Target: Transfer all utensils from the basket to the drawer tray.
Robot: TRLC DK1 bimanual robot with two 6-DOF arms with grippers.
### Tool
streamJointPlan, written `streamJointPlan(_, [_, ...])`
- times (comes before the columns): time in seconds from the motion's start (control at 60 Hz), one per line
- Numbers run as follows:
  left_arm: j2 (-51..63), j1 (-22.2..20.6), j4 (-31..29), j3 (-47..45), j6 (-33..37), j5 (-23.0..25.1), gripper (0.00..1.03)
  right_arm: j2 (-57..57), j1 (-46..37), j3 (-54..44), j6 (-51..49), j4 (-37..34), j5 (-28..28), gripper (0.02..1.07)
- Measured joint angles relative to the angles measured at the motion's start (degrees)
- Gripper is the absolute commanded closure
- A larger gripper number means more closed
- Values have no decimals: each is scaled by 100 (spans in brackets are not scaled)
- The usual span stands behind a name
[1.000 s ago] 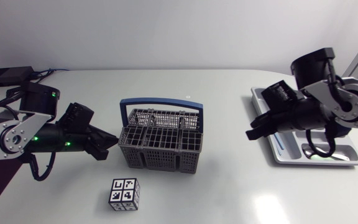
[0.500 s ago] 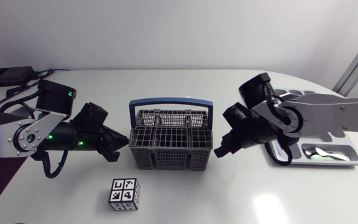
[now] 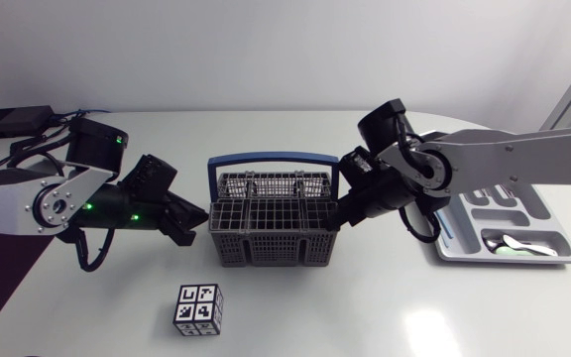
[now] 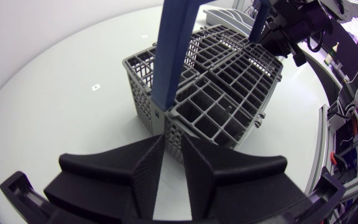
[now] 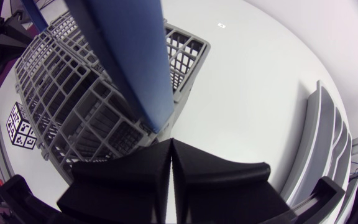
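A grey plastic lattice cutlery basket (image 3: 271, 233) with an upright blue handle (image 3: 271, 157) is standing on the table (image 3: 365, 307). A pale grey compartmented drawer tray (image 3: 548, 223) is lying well right of the basket, holding a silvery utensil (image 3: 509, 248).

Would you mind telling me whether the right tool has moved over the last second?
Yes: the right tool left the drawer tray and went leftward to the basket's right end.

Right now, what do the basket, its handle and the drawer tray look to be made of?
Basket: matte grey moulded lattice, likely plastic. Handle: smooth blue band with a slight sheen, probably plastic too. Drawer tray: pale grey, softly glossy moulded compartments; plastic seems likelier, painted metal not excluded.
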Motion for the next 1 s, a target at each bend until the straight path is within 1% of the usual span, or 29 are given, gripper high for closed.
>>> streamJointPlan(0.25, [46,-4,0,52,0,-15,81,11,4,7,22,-7,35,101])
streamJointPlan(0.517, [-90,24,0,50,2,-11,80,-103,42,-76,44,-20,284,101])
streamJointPlan(0.567, [-234,79,-2,50,2,4,80,-208,17,-151,42,-20,319,97])
streamJointPlan(0.75, [-719,352,-35,-35,2,7,80,-702,-81,-450,39,-22,365,97])
streamJointPlan(0.8, [-809,398,-81,-68,2,4,77,-848,-83,-538,39,-22,374,94])
streamJointPlan(0.85, [-946,463,-162,-129,2,4,74,-1064,-111,-684,37,-24,398,85])
streamJointPlan(0.917, [-1147,516,-197,-212,2,4,72,-1316,-188,-828,9,-44,455,85])
streamJointPlan(0.95, [-1261,535,-221,-247,2,4,68,-1423,-249,-879,-17,-55,479,85])
streamJointPlan(0.983, [-1373,551,-223,-286,2,4,60,-1547,-323,-933,-33,-79,483,84])
streamJointPlan(1.0, [-1449,557,-225,-313,2,4,56,-1622,-369,-962,-46,-87,496,81])
